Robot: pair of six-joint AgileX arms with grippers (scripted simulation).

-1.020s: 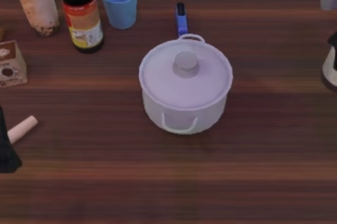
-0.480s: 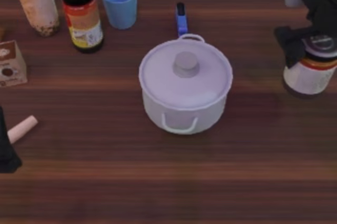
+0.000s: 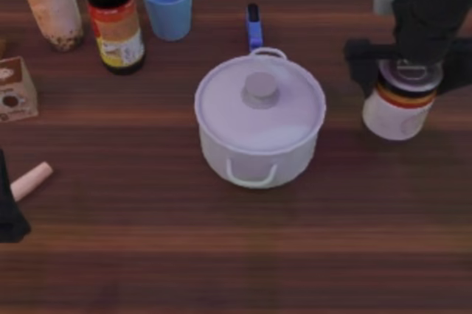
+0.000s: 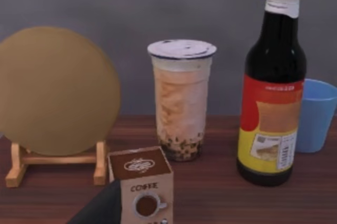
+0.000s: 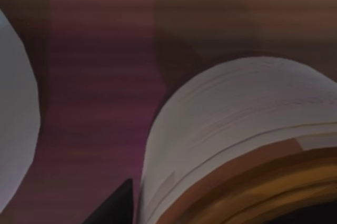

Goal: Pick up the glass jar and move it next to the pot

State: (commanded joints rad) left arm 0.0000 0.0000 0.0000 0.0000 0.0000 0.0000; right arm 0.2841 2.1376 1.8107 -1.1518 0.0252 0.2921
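Dark wood-grain table (image 3: 147, 255) carries the pot (image 3: 259, 122) at centre, white, lidded, with a grey knob and loop side handles. On the top view's right, the glass jar (image 3: 400, 104) stands upright near the pot but apart from it, with bare tabletop between the two. The right gripper (image 3: 410, 65) sits over the jar's lid, its dark fingers (image 3: 361, 62) closed against the jar at either side, gripping it just under the lid. The right wrist view shows the jar's white label and orange band (image 5: 237, 140) close up, with the pot's wall (image 5: 16, 113) at the picture's edge. Whether the jar's base touches the table cannot be told. The left gripper (image 3: 11, 214) is parked at the table's left edge; its finger state cannot be told. Along the far edge stand a white-lidded bubble-tea cup (image 3: 48, 1), a dark bottle (image 3: 114, 23) and a blue cup (image 3: 167, 4).
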